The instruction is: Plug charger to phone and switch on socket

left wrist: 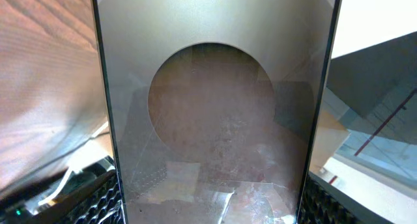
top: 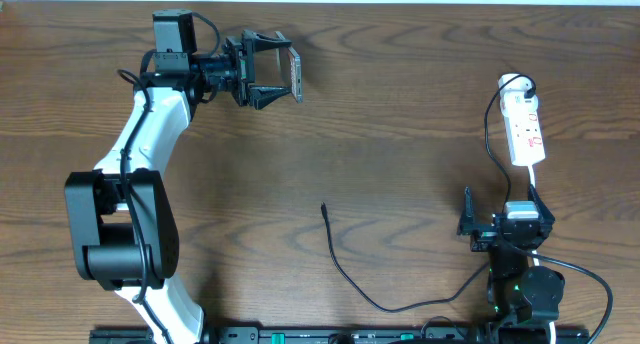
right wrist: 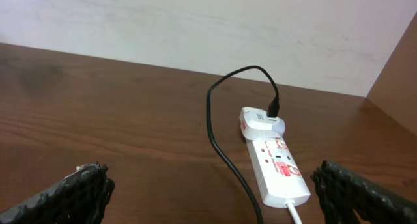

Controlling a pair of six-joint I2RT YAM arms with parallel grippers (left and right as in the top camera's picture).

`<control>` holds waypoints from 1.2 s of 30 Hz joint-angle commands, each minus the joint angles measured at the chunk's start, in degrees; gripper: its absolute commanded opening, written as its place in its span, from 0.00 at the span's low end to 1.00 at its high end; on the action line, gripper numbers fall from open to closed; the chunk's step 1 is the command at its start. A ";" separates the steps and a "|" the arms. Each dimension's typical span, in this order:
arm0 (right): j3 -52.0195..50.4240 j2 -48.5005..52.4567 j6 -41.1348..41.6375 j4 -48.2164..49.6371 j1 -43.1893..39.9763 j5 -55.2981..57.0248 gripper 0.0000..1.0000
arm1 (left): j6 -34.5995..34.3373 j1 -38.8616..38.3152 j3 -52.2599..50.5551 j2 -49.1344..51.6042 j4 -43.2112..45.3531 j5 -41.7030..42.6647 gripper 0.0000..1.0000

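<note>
Between left fingers point(left wrist: 91, 201), phone point(left wrist: 212, 120); right fingers point(right wrist: 78, 195) spread wide

Left tool point(top: 284, 70) grips phone point(top: 297, 76) — right tool point(top: 503, 211) spread wide

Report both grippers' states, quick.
Left gripper: closed on the phone, holding it.
Right gripper: open, holding nothing.

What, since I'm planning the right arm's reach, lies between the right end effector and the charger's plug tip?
Overhead view: only bare wooden table between the right end effector and the plug tip.
</note>
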 commanded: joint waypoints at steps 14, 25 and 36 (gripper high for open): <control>-0.04 -0.24 -0.63 -0.31 -0.31 0.26 0.99 | -1.88 0.11 1.53 -2.05 0.57 4.94 0.07; -0.04 -0.24 -0.63 -0.31 -0.31 0.26 0.99 | -1.88 0.11 1.53 -2.05 0.55 4.94 0.07; -0.04 -0.24 -0.63 -0.31 -0.31 0.26 0.99 | -0.42 0.11 1.53 -2.05 0.55 4.90 0.07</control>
